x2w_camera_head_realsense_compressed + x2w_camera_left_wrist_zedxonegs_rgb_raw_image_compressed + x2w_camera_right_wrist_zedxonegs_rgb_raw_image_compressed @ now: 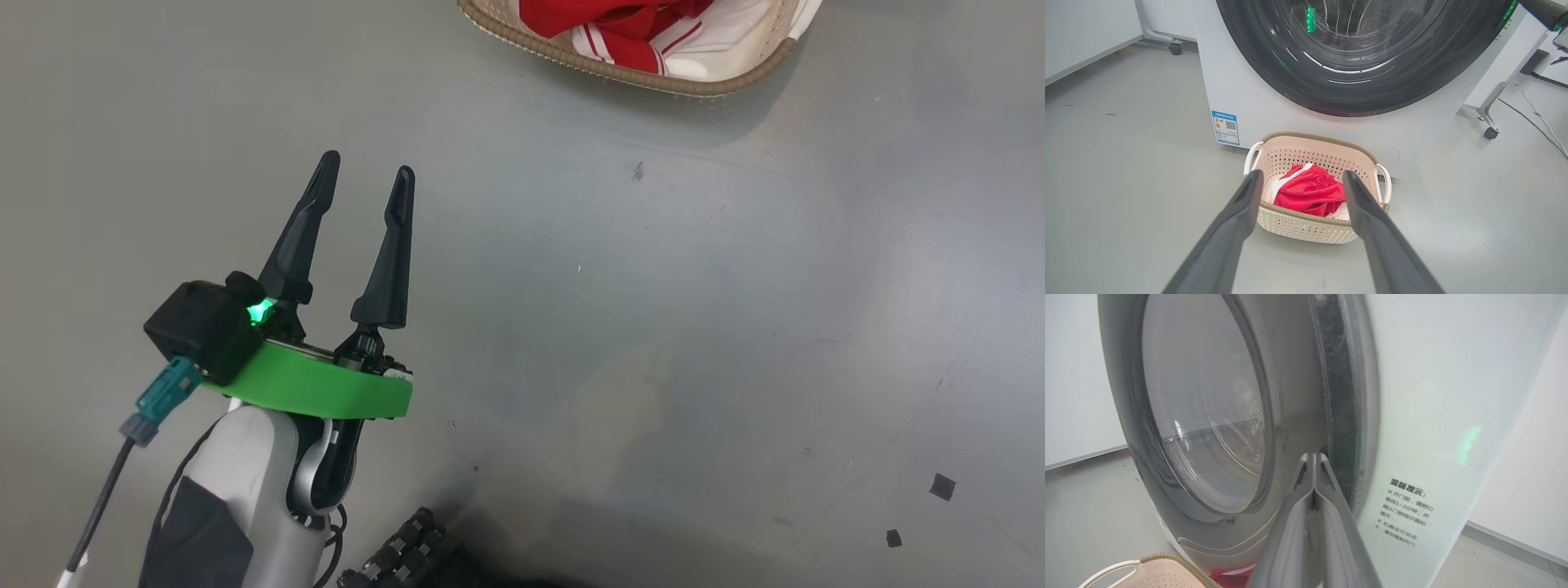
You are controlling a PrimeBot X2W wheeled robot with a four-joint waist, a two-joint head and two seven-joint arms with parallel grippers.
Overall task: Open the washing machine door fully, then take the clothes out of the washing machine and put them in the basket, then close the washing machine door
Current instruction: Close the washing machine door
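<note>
door: the washing machine door lies close against the washing machine, with a dark seam at its rim.
right gripper: jaws pressed together, tips at that seam, likely pushing the door home.
left gripper: jaws wide and empty, parked above the floor.
clothes: red heap in the basket, just before the machine.
room: open floor on both sides of the basket.

LABEL 1: blue label, washing machine front, 8 o'clock of washing machine door; QR code, print too small to read | LABEL 2: notice sticker, same front, 4 o'clock of washing machine door; headed "温馨提示:", includes "1~2分钟"
</note>
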